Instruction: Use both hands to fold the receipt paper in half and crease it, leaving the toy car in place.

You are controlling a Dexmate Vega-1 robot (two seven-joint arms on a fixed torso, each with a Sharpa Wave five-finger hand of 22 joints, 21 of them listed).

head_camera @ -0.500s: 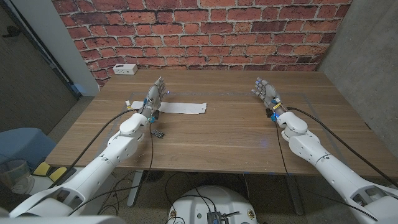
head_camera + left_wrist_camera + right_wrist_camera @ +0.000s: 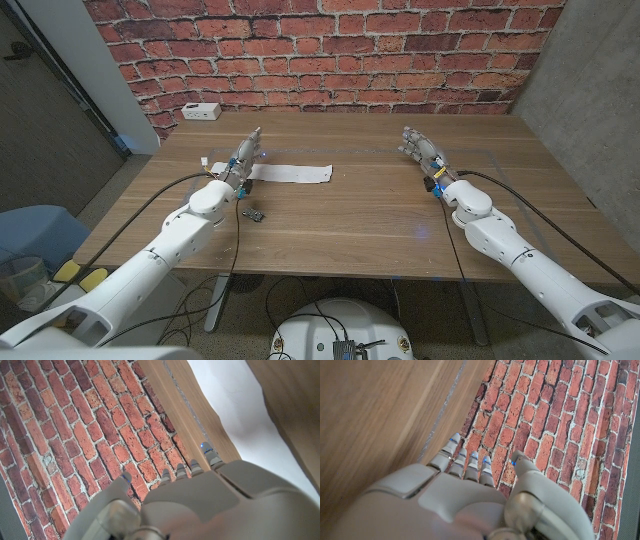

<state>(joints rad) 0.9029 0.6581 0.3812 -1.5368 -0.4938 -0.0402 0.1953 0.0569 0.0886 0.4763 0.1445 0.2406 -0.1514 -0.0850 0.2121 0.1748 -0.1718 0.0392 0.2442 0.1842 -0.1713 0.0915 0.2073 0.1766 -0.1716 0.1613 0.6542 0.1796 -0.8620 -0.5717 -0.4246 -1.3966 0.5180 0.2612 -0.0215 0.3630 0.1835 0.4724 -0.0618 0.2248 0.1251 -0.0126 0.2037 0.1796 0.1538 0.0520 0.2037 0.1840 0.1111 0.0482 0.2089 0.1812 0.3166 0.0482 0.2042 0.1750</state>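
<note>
While the receipt paper (image 2: 291,174) lies flat and unfolded on the wooden table (image 2: 350,215), both robot hands stand over the tabletop holding nothing. At the paper's left end, the left hand (image 2: 246,155) is raised with its fingers extended and loosely apart, its fingertips (image 2: 206,452) pointing toward the brick wall (image 2: 320,50); whether it touches the paper cannot be told. Well to the right of the paper, the right hand (image 2: 421,147) is likewise released, fingers (image 2: 451,450) straight and slightly spread above bare wood. A small dark toy car (image 2: 253,213) sits nearer the robot than the paper, just beside the left forearm. Beyond the paper, a white box (image 2: 201,111) rests at the table's far edge against the wall.
</note>
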